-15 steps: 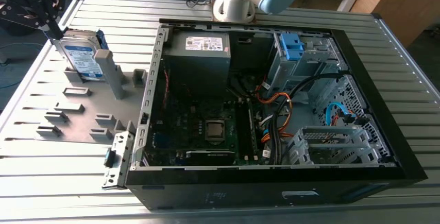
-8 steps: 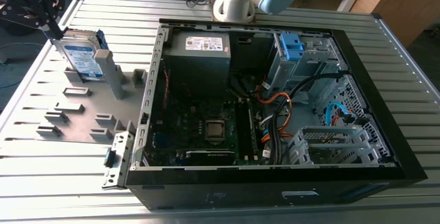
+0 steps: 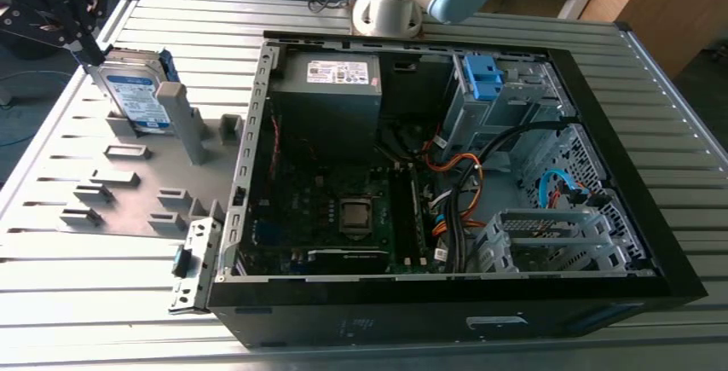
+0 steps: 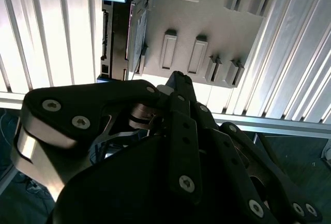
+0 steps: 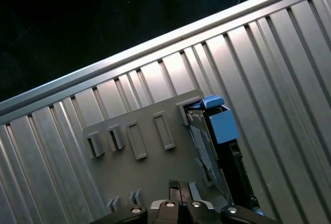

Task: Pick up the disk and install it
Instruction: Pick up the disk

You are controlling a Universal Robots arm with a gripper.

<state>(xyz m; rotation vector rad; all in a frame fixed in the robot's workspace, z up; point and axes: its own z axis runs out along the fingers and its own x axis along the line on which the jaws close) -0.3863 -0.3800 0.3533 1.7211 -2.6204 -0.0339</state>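
Observation:
The disk (image 3: 135, 89) stands on edge in a grey slotted holder (image 3: 125, 185) on the ribbed metal table, at the exterior view's left of the open computer case. It is silver with a white-and-blue label and blue side rails. My black gripper (image 3: 88, 50) hangs at the disk's upper left corner in the exterior view, close to it; contact cannot be made out. In the second wrist view the disk (image 4: 124, 32) lies beyond the gripper (image 4: 177, 79). In the first wrist view the disk (image 5: 217, 149) and its blue rail end sit beside the gripper (image 5: 178, 185).
The open computer case (image 3: 637, 217) lies flat on the table (image 3: 683, 107), with a grey power supply (image 3: 330, 89), motherboard, cables and a drive cage holding a bare blue bracket (image 3: 482, 77). The arm's base (image 3: 393, 0) stands behind the case. Several empty slots rise from the holder.

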